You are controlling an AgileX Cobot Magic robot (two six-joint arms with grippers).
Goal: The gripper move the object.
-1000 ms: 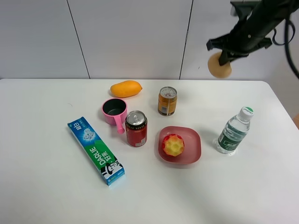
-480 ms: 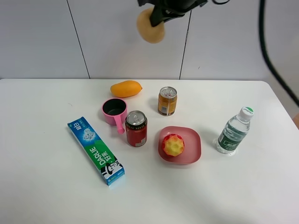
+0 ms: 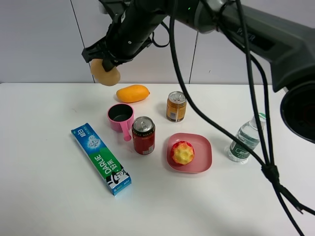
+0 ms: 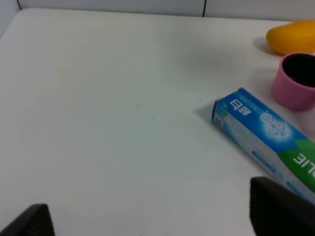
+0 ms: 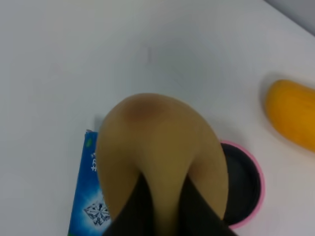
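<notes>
Holding the object [image 3: 106, 75] clenched in the right gripper [image 3: 105, 63], aloft over the counter [image 3: 44, 196]; lifted already, not yet set down

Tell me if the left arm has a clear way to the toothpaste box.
Probably yes. The left wrist view shows the box lying flat just ahead of the open left claw, with nothing between them. The right claw holds the bread bun up in the air, so it should not interfere.
</notes>
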